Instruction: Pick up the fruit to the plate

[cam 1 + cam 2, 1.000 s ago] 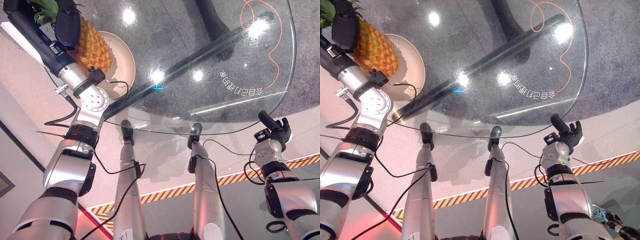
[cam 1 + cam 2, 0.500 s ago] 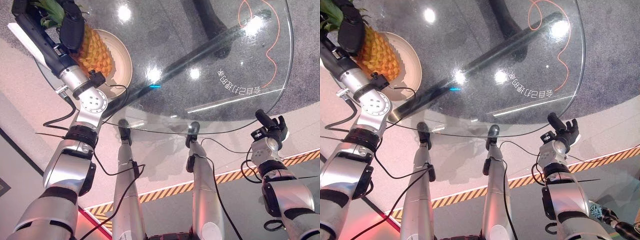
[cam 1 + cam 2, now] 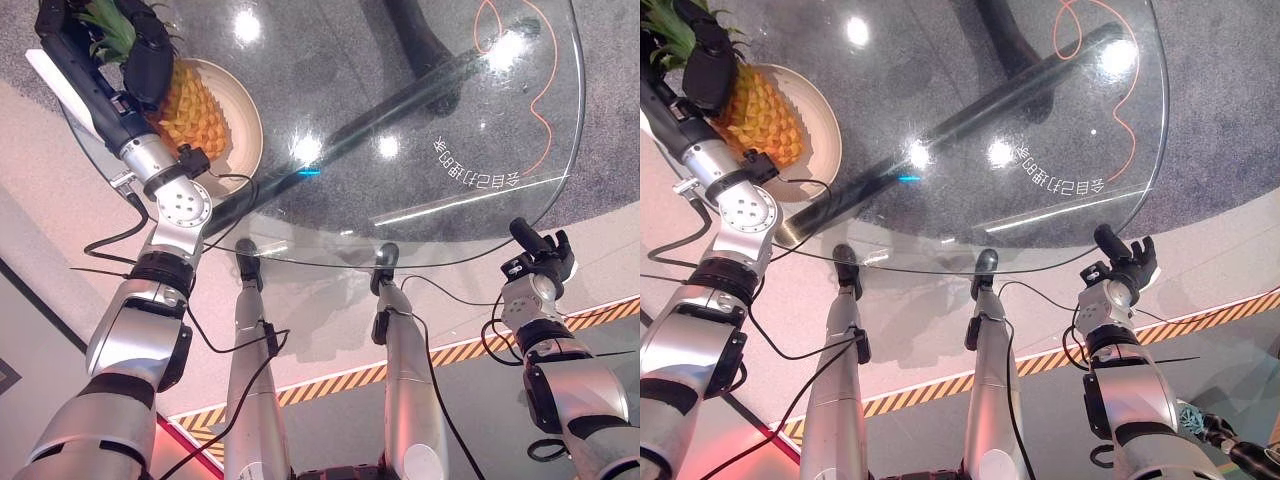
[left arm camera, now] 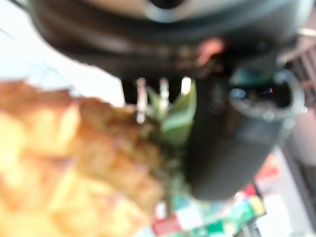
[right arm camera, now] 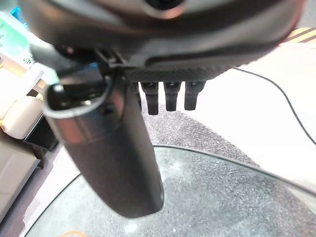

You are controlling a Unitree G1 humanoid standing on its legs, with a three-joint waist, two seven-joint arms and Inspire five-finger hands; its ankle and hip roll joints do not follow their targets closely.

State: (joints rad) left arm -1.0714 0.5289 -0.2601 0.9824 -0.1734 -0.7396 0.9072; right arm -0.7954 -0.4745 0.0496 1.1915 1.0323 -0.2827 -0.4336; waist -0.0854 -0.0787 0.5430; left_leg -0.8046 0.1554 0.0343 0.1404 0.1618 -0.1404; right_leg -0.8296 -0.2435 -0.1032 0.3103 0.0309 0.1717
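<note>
The left hand [image 3: 140,55] has its fingers curled round the pineapple [image 3: 190,105]. The fruit is golden and scaly, its long axis tilted over the plate [image 3: 245,120], with the green crown toward the fingers. The right hand [image 3: 1128,268] hangs with fingers loosely extended beside the counter [image 3: 420,120].

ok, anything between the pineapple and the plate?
Nothing visible. The left robot hand grips the pineapple, which is over the plate on the glass table. Contact with the plate is unclear.
</note>
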